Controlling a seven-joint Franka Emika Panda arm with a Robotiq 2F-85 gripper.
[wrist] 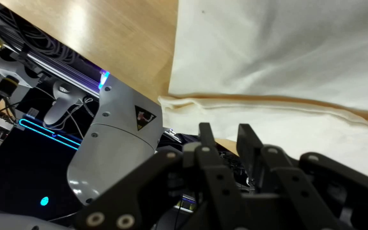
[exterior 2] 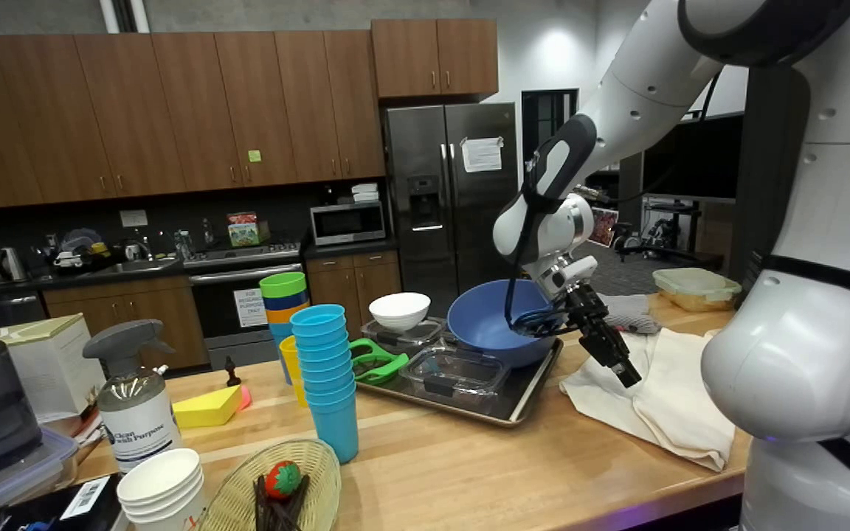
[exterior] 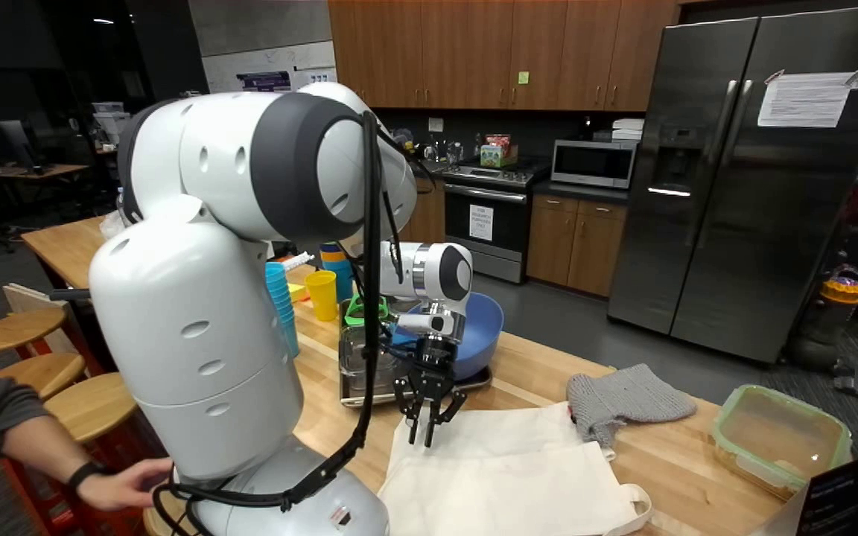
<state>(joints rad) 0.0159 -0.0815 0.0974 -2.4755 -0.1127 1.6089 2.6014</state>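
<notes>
Nearest the camera, the left half of the frame is filled by the white arm (exterior: 198, 320) in an exterior view; a black cable (exterior: 371, 260) is hung along it, presumably with slack left for turning. Near mid-frame, the gripper (exterior: 420, 441) is pointed down over the cream cloth (exterior: 503, 484), which is spread across the lower middle, with a strap-like loop (exterior: 643, 497) shown at its lower right. In the wrist view the fingers (wrist: 207, 137) are seen parted by a narrow gap, with nothing gripped between them; whether the cloth is touched cannot be told. Across the right of that view a raised edge (wrist: 267, 103) is formed, so the cloth is probably doubled over. In an exterior view, a grey knit (exterior: 626, 402) and a green-rimmed container (exterior: 783, 439) are set at the right, perhaps to leave room for the spread cloth.

At the centre of an exterior view, the blue bowl (exterior 2: 495, 324) and clear boxes (exterior 2: 454, 372) are gathered on a metal tray (exterior 2: 530, 397), probably so that they can be moved together. Cyan cups (exterior 2: 327, 383) are nested upright, likely to save space. Tray, cups and cloth are borne by a light wooden counter (exterior 2: 432, 472). Behind, wooden cabinets (exterior: 511, 59) and a steel refrigerator (exterior: 764, 193) are seen in both exterior views; at lower left, a hand (exterior: 127, 485) is extended beside the arm.
</notes>
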